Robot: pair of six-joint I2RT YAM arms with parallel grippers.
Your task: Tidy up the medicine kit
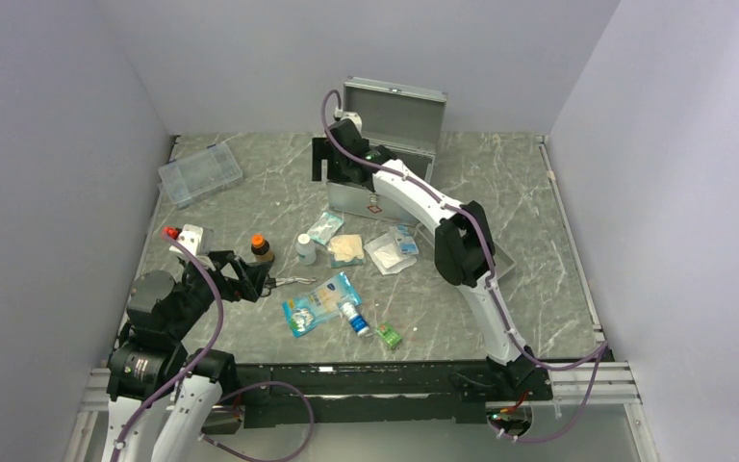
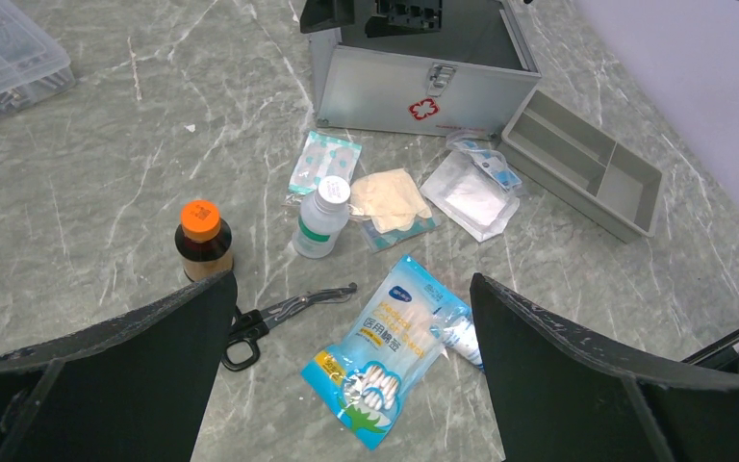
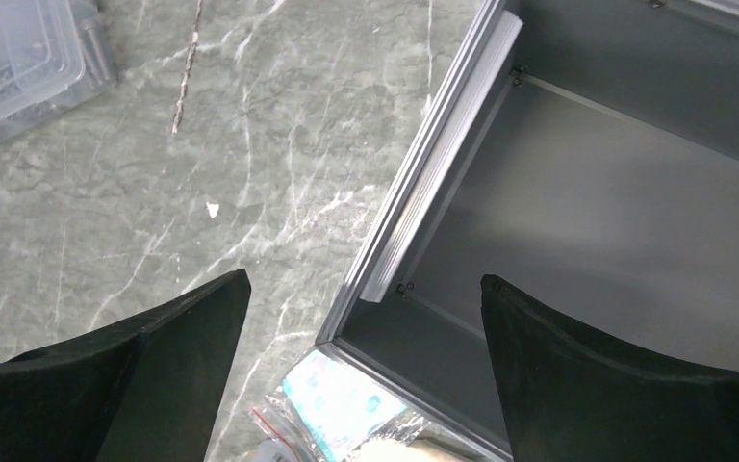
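The medicine kit (image 1: 392,144), a silver-grey metal case with a red-white diamond label, stands open at the back, lid upright. In the right wrist view its inside (image 3: 597,212) is bare. My right gripper (image 1: 339,169) hovers open and empty over the kit's left end (image 3: 366,385). My left gripper (image 1: 255,281) is open and empty, well up over the table (image 2: 351,385), above the scissors (image 2: 284,310) and the blue cotton-swab bag (image 2: 394,342). The kit's front also shows in the left wrist view (image 2: 414,91).
In front of the kit lie a brown bottle with orange cap (image 2: 203,241), a white bottle (image 2: 321,217), a teal packet (image 2: 325,159), beige gloves (image 2: 390,200), a gauze packet (image 2: 470,197) and a tube (image 1: 354,316). A grey divided tray (image 2: 587,159) lies right, a clear box (image 1: 199,171) back left.
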